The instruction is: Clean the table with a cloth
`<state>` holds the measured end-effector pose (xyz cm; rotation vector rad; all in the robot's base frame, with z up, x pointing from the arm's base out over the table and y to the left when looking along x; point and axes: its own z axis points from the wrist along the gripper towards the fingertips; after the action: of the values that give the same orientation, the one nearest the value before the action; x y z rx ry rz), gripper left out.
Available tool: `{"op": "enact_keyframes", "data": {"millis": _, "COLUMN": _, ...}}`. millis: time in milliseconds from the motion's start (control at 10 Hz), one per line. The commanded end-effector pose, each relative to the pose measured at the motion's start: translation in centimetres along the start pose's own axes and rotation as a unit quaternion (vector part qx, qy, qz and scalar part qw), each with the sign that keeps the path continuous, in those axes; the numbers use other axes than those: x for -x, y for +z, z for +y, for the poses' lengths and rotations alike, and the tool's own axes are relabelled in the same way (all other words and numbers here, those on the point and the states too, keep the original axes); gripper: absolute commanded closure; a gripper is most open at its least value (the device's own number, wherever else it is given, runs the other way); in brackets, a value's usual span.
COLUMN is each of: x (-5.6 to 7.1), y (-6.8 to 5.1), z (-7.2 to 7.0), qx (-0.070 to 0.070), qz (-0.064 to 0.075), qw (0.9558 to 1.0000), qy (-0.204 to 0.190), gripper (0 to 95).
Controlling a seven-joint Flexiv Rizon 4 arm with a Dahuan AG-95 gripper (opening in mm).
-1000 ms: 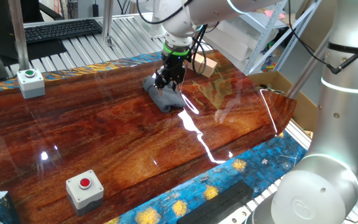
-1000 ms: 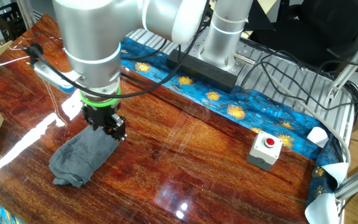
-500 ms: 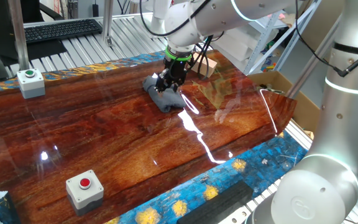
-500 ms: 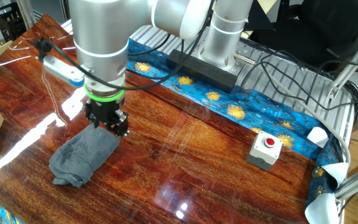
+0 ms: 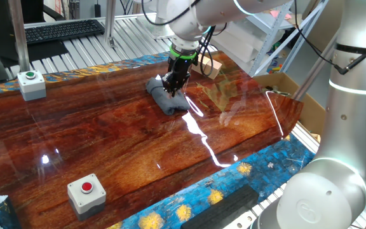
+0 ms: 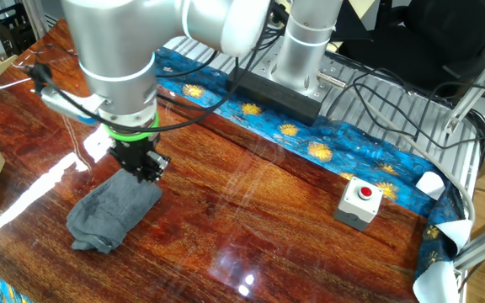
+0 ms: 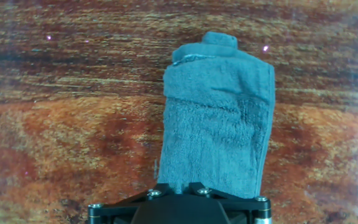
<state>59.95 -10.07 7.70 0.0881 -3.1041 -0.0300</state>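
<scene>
Gripper [image 6: 146, 167] of the silver arm sits on one end of the folded dark grey-blue fabric cloth [image 6: 112, 215]; cloth lies flat on the glossy reddish-brown wood-grain table [image 6: 251, 236], near its far edge; fingers are mostly closed.

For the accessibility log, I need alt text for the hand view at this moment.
A folded dark grey-blue cloth lies flat on the glossy reddish-brown wood-grain table, stretching away from the camera, with a small rolled fold at its far end. The black base of the gripper fills the bottom edge and covers the cloth's near end; the fingertips are not visible.
</scene>
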Motion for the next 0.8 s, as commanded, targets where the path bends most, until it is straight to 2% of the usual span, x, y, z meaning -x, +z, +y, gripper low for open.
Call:
{"op": "enact_keyframes", "data": {"millis": 100, "x": -0.06, "y": 0.04, "z": -0.04, "qx": -0.024, "qz": -0.006, "qw": 0.999, "qy": 0.036, "gripper": 95.0}}
{"op": "enact_keyframes", "data": {"millis": 300, "x": -0.06, "y": 0.04, "z": -0.04, "qx": -0.032, "qz": -0.001, "qw": 0.9987, "qy": 0.04, "gripper": 95.0}}
{"op": "enact_keyframes", "data": {"millis": 600, "x": -0.06, "y": 0.04, "z": -0.04, "qx": -0.032, "qz": 0.01, "qw": 0.9978, "qy": 0.057, "gripper": 95.0}}
{"op": "enact_keyframes", "data": {"millis": 700, "x": -0.06, "y": 0.04, "z": -0.04, "qx": -0.03, "qz": 0.027, "qw": 0.998, "qy": 0.048, "gripper": 95.0}}
{"op": "enact_keyframes", "data": {"millis": 800, "x": -0.06, "y": 0.04, "z": -0.04, "qx": -0.03, "qz": 0.029, "qw": 0.9981, "qy": 0.044, "gripper": 95.0}}
